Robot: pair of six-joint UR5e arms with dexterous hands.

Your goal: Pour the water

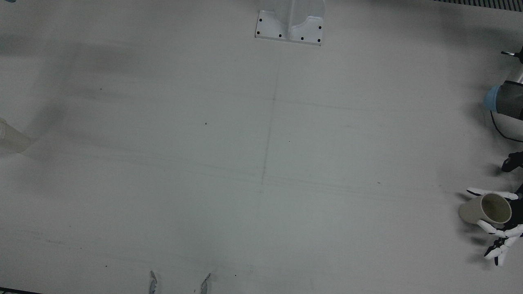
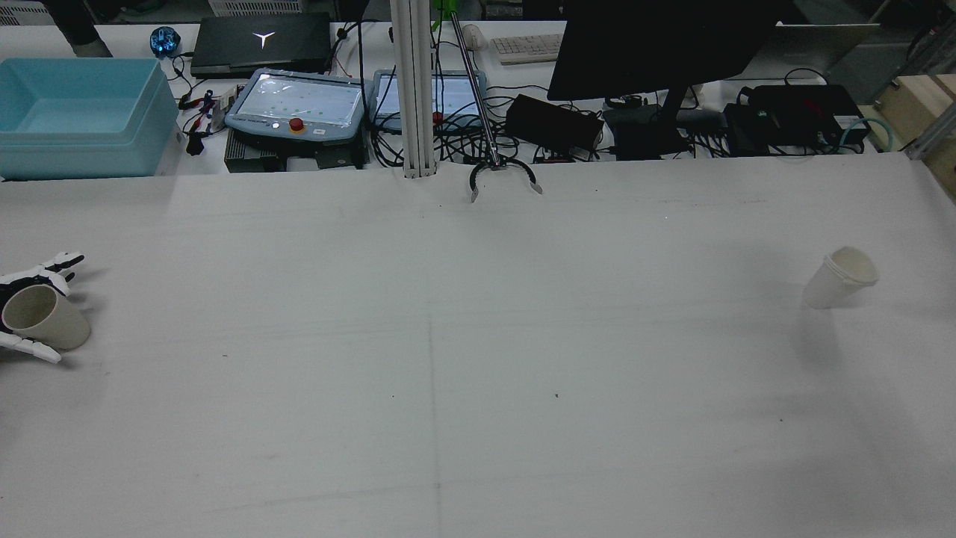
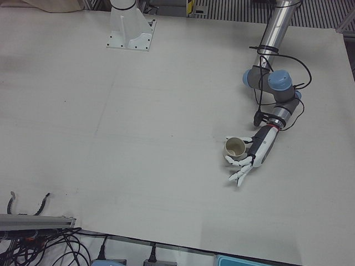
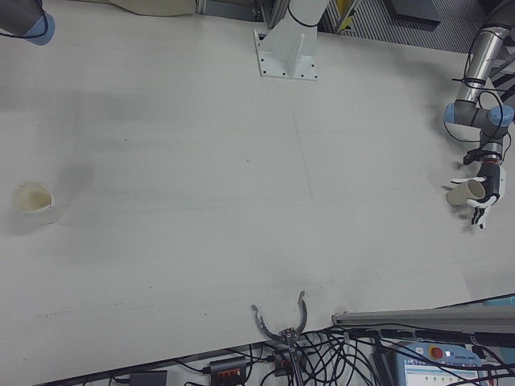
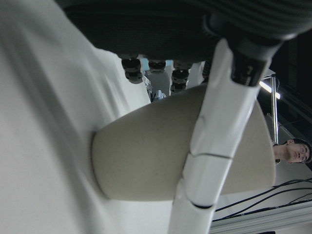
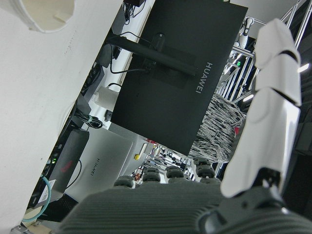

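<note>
A beige cup (image 1: 486, 208) stands near the table's edge on my left side, also seen in the rear view (image 2: 46, 317) and left-front view (image 3: 236, 148). My left hand (image 1: 506, 234) (image 3: 256, 152) is closed around it, the thumb on one side and straight fingers (image 5: 219, 146) on the other, close against its wall. A white paper cup (image 2: 840, 278) (image 1: 12, 139) (image 4: 32, 203) stands alone far off on the right side. My right hand shows only in its own view, one finger (image 6: 265, 107) stretched out, holding nothing, the white cup's rim (image 6: 48, 14) distant.
An arm pedestal (image 1: 290, 24) is bolted at the table's back middle. A black claw tool (image 2: 504, 175) lies at the operators' edge. Beyond that edge are a blue bin (image 2: 75, 112), teach pendants (image 2: 299, 104) and a monitor (image 2: 657, 45). A person (image 5: 292, 148) shows in the background.
</note>
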